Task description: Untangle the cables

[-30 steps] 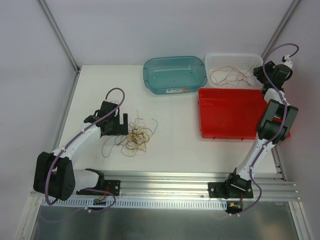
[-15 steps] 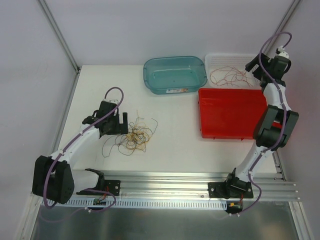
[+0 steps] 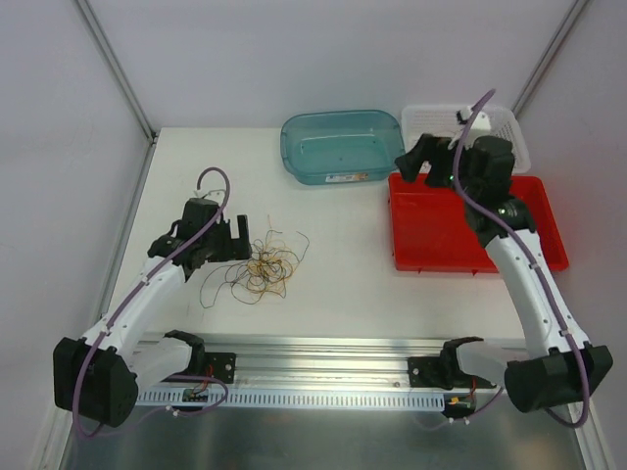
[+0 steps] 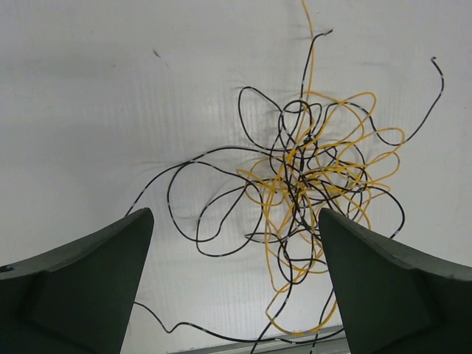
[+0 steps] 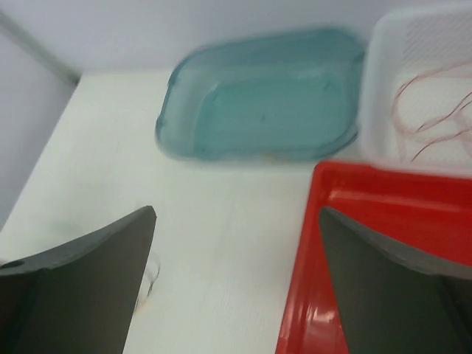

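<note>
A tangle of thin yellow and black cables (image 3: 263, 266) lies on the white table, left of centre. In the left wrist view the knot (image 4: 317, 177) sits ahead and to the right, with black loops trailing left. My left gripper (image 3: 241, 238) (image 4: 236, 221) hovers just left of the tangle, open, nothing between its fingers. A red-brown cable (image 5: 435, 110) lies apart in the white basket (image 5: 391, 59). My right gripper (image 3: 421, 164) (image 5: 236, 214) is open and empty above the far left corner of the red tray (image 3: 441, 235).
A teal bin (image 3: 343, 147) (image 5: 265, 103) stands at the back centre, next to the white basket (image 3: 514, 132) at the back right. In the right wrist view the red tray (image 5: 383, 221) fills the lower right. An aluminium rail (image 3: 323, 357) runs along the near edge.
My right gripper opened over the white basket, left the red-brown cable there, and swung left to the red tray's far left corner. The left arm barely shifted.
</note>
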Action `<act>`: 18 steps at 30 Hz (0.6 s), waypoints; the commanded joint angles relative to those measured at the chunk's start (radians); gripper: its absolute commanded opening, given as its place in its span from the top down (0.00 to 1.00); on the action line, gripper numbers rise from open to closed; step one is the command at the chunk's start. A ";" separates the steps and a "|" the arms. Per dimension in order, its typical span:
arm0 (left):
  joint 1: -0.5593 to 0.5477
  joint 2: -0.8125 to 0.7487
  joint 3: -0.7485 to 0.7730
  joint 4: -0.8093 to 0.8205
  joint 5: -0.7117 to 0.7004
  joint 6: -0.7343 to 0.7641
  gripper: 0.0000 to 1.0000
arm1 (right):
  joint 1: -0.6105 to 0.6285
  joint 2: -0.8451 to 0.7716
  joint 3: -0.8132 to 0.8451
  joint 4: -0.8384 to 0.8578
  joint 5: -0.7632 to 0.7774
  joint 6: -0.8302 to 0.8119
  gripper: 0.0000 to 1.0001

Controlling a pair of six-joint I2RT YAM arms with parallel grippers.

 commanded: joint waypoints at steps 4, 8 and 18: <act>-0.062 -0.055 0.005 0.010 0.100 -0.017 0.05 | 0.298 -0.255 -0.336 0.033 0.034 0.026 0.03; -0.164 -0.063 -0.011 0.011 0.074 -0.024 0.07 | 0.412 -0.303 -0.427 0.046 -0.015 0.104 0.03; -0.214 0.017 -0.016 -0.007 -0.034 -0.030 0.44 | 0.634 -0.154 -0.499 0.122 0.007 0.135 0.03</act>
